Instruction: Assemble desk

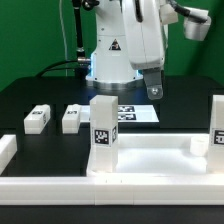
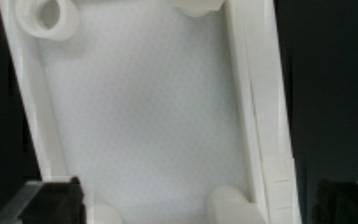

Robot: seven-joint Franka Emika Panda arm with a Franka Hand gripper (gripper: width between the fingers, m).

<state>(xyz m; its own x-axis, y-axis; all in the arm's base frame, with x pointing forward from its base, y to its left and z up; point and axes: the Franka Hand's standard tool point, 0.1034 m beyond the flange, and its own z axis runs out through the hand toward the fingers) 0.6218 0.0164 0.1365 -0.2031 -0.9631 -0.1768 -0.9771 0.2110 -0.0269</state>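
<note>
The gripper [image 1: 153,93] hangs in the air above the black table [image 1: 30,95]. It is open and holds nothing. In the wrist view its dark fingertips [image 2: 48,198] sit far apart, with only the tabletop [image 2: 149,110] showing between them.

The tabletop [image 1: 150,155] lies flat at the front of the table, under the gripper and a bit nearer the camera. It is a big white plastic tray shape with a raised rim, smooth and a little shiny. 2 legs are already in it. One standing leg [image 1: 104,125] is upright at a corner, and the other standing leg [image 1: 217,120] is upright at the exterior view's right edge. Both are white blocks with black square tags. The wrist view shows a round empty socket [image 2: 51,17] at a corner, so I think 2 legs are left to fit.

Those 2 lie flat on the table. The first loose leg [image 1: 72,118] and the second loose leg [image 1: 37,119] are well apart from the gripper, toward the exterior view's left. The first one is nearer. Their long sides seem to point toward the camera. The gripper should go down and toward the camera, to the tabletop, I think, and close on it.

The marker board [image 1: 133,111] lies flat by the robot's base.
</note>
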